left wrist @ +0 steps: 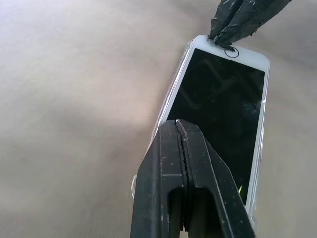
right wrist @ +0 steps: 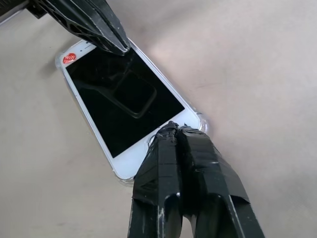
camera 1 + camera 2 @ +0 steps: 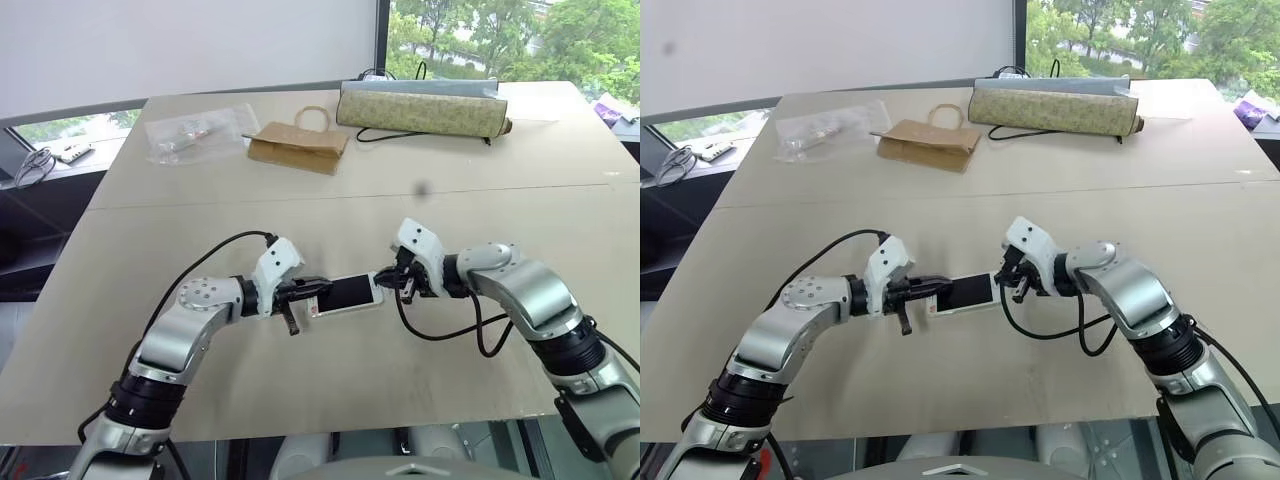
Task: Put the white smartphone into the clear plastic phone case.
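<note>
The white smartphone [image 3: 345, 294] lies screen up near the middle of the counter [image 3: 300, 390], toward its near edge, already sitting inside the clear plastic phone case [image 2: 198, 118], whose thin rim shows along the phone's edges and corners. The left gripper [image 3: 313, 291] comes in from 9 o'clock with its fingers pressed together, their joined tips resting on the phone's end by the small red sticker [image 2: 70, 58]. The right gripper [image 3: 384, 279] comes in from 3 o'clock, likewise closed with nothing between its fingers, its tips bearing on the end with the round button. Neither has hold of anything; both seem to be pressing the phone down into the shell.

The phone looks stiff, light and glossy, so closed tips may skate on the glass; pressing on the white border at each end is the safer place. The case is thin and springy, and a corner could pop free. Whether all four corners are seated I cannot tell.

At 12 o'clock, well apart, lie a plastic bag [image 3: 195, 133], a paper bag [image 3: 298, 146] and a long patterned pouch [image 3: 420, 112].
</note>
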